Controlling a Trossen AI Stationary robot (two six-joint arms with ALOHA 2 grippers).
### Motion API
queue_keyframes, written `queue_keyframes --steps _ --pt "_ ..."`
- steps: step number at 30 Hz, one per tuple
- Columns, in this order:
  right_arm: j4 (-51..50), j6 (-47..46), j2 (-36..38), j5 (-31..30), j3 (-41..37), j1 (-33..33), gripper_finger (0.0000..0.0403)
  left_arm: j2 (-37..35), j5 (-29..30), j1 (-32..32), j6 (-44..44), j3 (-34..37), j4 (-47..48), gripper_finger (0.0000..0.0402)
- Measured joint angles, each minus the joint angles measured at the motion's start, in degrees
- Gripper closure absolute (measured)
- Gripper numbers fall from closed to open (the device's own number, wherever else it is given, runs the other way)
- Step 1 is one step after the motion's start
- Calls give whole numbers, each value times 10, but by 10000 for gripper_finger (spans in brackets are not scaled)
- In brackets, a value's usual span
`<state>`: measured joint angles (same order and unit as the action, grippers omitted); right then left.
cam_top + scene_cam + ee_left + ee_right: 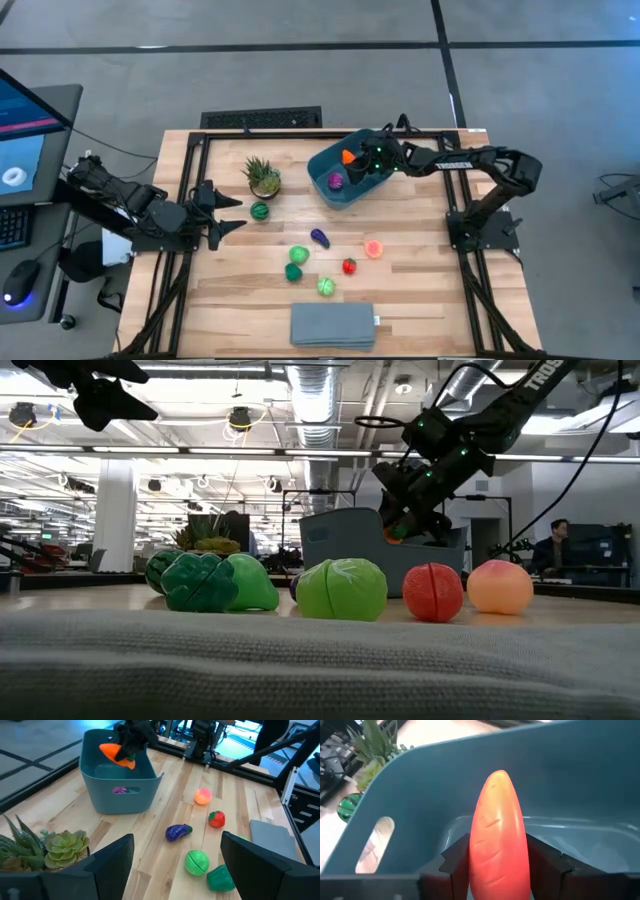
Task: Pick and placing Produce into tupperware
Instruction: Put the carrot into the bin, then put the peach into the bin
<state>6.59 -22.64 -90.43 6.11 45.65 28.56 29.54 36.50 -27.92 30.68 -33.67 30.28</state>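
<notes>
One carrot (pixel 499 835) sits clamped between the fingers of the right tool (pixel 366 160), which hangs over the open blue bin (pixel 325 165) — the orange tip points out ahead of the fingers, above the bin's floor. Below that tool, inside the bin, lies a purple toy (pixel 336 181). The left tool (pixel 222 211) waits at the table's (pixel 420 290) left side, fingers apart and gripping nothing, a dark green toy (pixel 260 211) just in front of it and a potted plant (pixel 263 176) beside that — the remaining toys are spread farther out towards mid-table.
</notes>
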Motion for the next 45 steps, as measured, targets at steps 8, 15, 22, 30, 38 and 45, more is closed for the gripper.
queue_keyframes --steps 8,15,22,30,38,45 --pt "0 2 5 3 0 5 167 0 6 0 4 0 -2 116" --pt "-22 45 11 38 39 -8 130 0 11 0 12 0 -2 116" --pt "-172 140 77 44 93 -32 127 0 18 0 17 0 -2 116" --pt "-343 162 203 39 96 -51 127 0 43 0 19 0 -2 116" --pt "-475 137 315 -6 95 -114 127 0 76 0 26 0 -2 116" --pt "-486 51 409 -64 42 -199 127 0 77 0 30 0 -3 116"
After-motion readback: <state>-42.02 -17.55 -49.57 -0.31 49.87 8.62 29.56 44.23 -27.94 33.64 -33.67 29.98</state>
